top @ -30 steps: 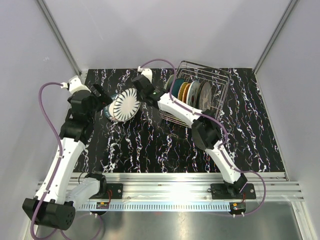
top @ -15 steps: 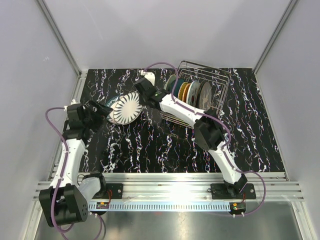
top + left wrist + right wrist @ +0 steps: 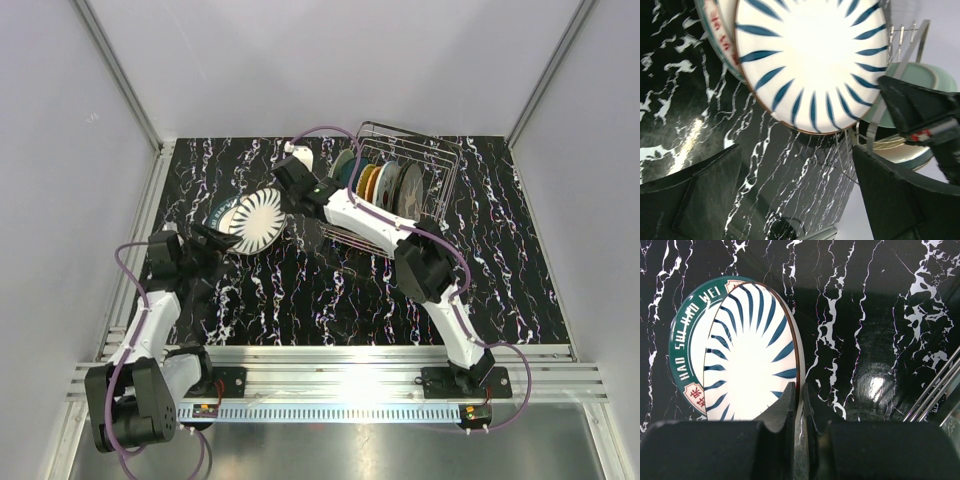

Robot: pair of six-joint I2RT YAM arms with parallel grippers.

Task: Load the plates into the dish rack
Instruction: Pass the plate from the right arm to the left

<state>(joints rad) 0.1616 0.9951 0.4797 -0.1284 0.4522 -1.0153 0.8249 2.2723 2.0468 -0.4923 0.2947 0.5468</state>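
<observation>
Black marbled tabletop — right tool tight on the rim of the striped plate, left tool wide open, empty

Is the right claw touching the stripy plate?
Touching. The right wrist view shows the right gripper closed on the rim of the striped plate, with no gap on either side.

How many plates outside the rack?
2: blue-striped plate gripped on edge by the right hand; green-rimmed plate flat on the table behind it, partly covered. More could hide beneath.
</observation>
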